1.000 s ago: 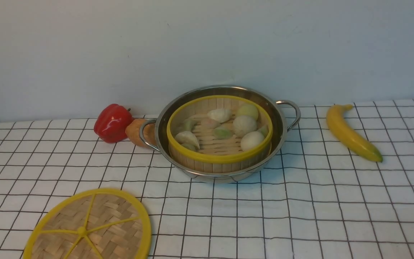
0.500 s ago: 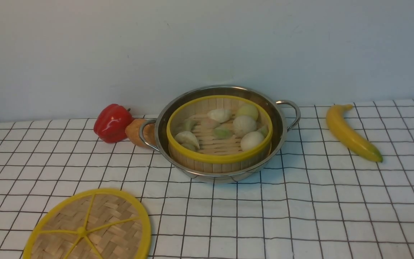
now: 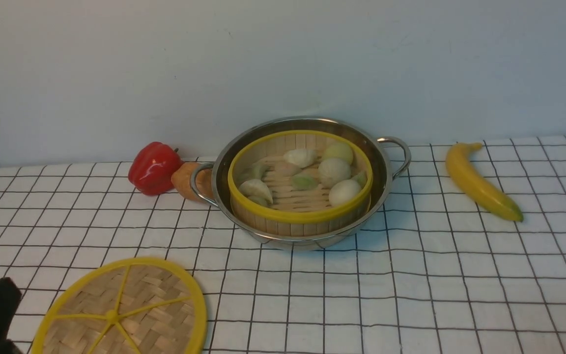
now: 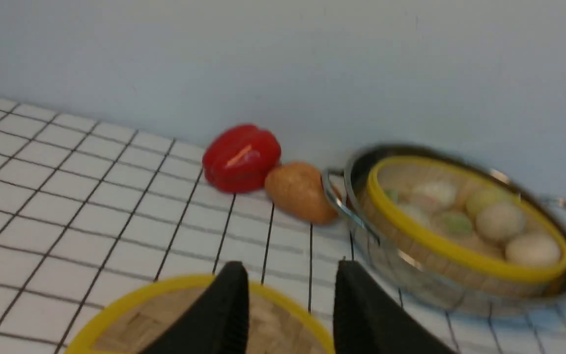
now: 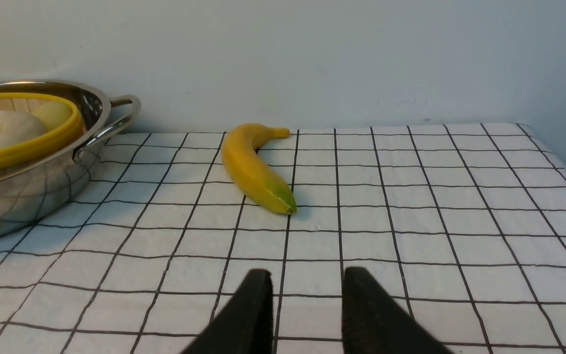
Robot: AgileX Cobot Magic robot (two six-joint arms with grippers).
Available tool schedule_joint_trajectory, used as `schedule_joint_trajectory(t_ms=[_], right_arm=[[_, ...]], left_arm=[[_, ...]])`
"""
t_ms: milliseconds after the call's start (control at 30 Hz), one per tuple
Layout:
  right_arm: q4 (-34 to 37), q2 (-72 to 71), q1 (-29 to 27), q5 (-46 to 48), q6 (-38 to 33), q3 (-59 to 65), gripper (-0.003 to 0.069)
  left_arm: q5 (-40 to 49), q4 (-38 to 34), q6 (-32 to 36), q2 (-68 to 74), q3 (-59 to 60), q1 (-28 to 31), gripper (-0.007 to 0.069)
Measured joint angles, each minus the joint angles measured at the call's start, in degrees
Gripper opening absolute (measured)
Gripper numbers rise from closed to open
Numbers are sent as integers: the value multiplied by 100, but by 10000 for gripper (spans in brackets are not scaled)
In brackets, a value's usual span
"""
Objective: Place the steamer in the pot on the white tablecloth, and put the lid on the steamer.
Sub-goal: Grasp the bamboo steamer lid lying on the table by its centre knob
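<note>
Left gripper [image 4: 289, 275] has just entered the near-left corner, jaws spread and empty above the lid [image 3: 121, 309] on the white tablecloth [image 3: 410, 275]. Steamer [image 3: 300, 216] already sits in the pot [image 3: 312, 242], centre-far — lid pickup is likely next. Right gripper [image 5: 302, 280] — spread, empty.

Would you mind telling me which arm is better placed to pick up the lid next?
Left. The left gripper hovers open at the rim of the lid; the right gripper is over by the banana, across the pot from it.
</note>
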Motion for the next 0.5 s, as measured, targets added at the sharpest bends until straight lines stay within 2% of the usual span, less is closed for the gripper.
schedule_joint_trajectory(t_ms=[100, 133, 233, 333, 500], right_arm=[[0, 0, 0, 0, 0, 0, 238], [0, 0, 0, 0, -6, 0, 239], [0, 0, 0, 0, -5, 0, 240], [0, 0, 0, 0, -5, 0, 240], [0, 0, 0, 0, -5, 0, 240]], left_arm=[[1317, -5, 519, 926, -794, 0, 243], [1411, -5, 579, 1061, -845, 0, 243], [2605, -5, 972, 2217, -1544, 0, 243], [2816, 9, 1076, 2725, -1778, 0, 243], [2855, 422, 1167, 4264, -2225, 0, 243]])
